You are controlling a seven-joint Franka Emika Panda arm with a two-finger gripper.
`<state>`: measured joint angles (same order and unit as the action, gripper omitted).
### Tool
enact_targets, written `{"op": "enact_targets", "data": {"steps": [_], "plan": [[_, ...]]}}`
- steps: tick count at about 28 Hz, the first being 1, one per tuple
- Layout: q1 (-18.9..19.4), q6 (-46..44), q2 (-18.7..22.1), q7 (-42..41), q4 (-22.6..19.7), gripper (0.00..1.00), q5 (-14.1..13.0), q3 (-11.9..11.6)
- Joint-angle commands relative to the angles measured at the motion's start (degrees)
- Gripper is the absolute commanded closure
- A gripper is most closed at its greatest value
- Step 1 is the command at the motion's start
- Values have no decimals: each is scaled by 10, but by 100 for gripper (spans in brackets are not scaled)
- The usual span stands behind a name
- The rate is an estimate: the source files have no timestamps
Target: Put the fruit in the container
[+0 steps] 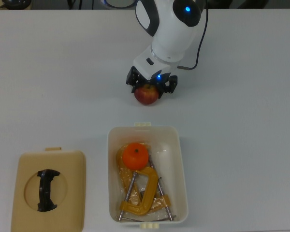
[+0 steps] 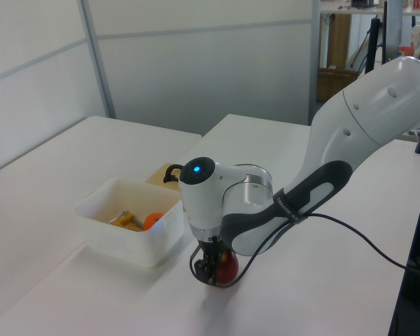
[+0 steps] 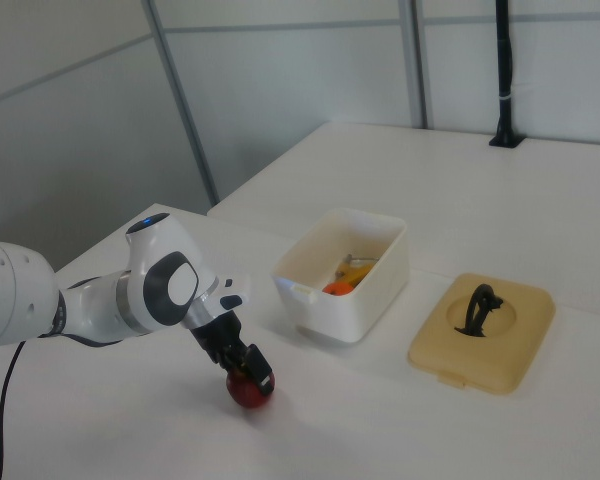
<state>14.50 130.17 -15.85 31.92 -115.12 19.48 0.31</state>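
Straddling apple [image 1: 146,94] on table [image 1: 246,121], claw [image 1: 152,89] spread either side, not yet pinching; low stance suits side grip. Tub [image 1: 180,159] nearby already holds mandarin [image 1: 136,156] atop clamps [image 1: 141,193].

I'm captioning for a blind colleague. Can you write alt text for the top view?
A white robot arm's gripper sits over a red apple on a white table. Below, an open tub holds a mandarin and yellow clamps; its lid lies left.
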Motion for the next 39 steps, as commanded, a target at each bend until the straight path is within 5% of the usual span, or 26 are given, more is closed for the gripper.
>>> {"op": "enact_targets", "data": {"steps": [1,7,16,21,31,32,34,39], "plan": [[-2,20,9,17,-12,100,14,0],[-3,20,25,36,28,100,2,-6],[-11,28,14,93,155,100,-20,-23],[-18,70,6,138,177,100,-16,-24],[-24,120,-83,258,256,100,20,-46],[-24,120,-89,267,264,93,21,-49],[-24,120,-102,288,278,3,28,-51],[-23,118,-100,299,280,0,39,-52]]}}
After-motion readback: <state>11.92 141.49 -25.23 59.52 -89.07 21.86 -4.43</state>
